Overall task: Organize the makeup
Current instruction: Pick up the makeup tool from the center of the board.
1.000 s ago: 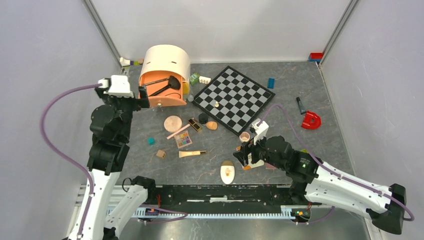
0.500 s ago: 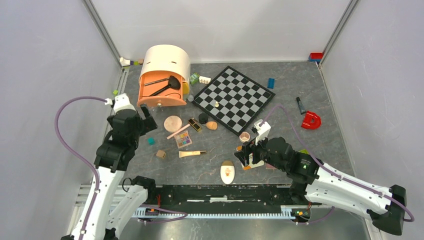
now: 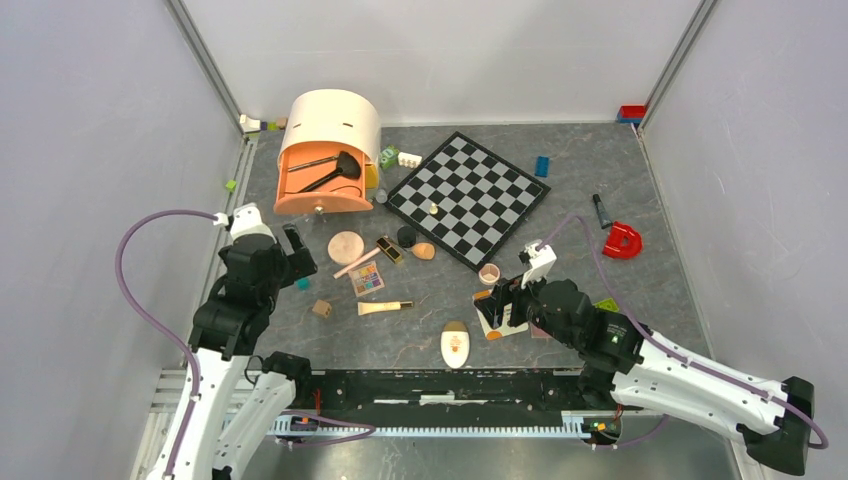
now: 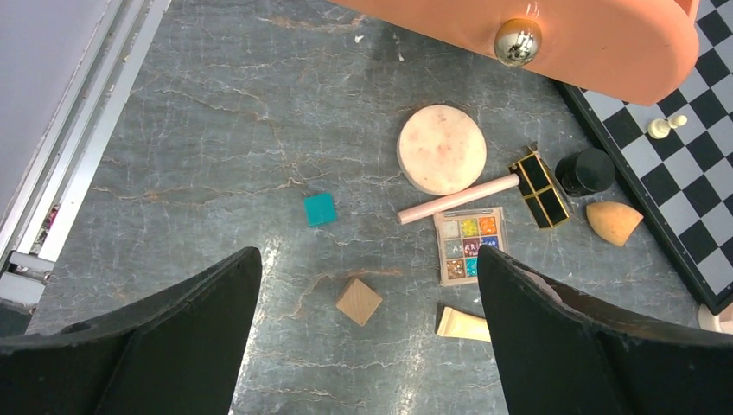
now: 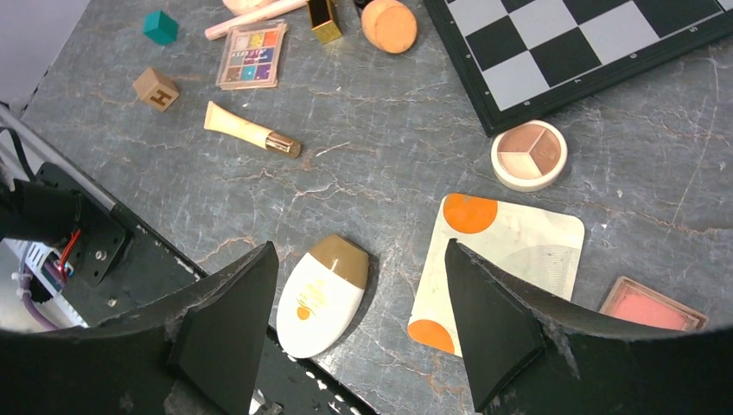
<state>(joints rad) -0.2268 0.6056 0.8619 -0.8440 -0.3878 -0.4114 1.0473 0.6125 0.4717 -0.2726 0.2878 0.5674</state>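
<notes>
The left gripper [image 4: 367, 264] was held with its jaws wide apart and empty, well to the left of the chessboard [image 3: 470, 195]. The right gripper [image 5: 359, 251], jaws likewise parted on nothing, was poised nearer than the board's near corner, above the white-orange sachet [image 5: 501, 259] and the cream oval [image 5: 320, 298]. The eyeshadow palette [image 4: 468, 245] and the round compact [image 4: 442, 149] were seen lying off the board's left edge.

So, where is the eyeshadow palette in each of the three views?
Top external: the palette lies left of centre, just below and right of the compact.
Left wrist: the palette is right of centre, beside the right-hand finger.
Right wrist: the palette is at the top left, near the upper edge.
Shared landmark: the wooden cube lies lower left of it in every view.
</notes>
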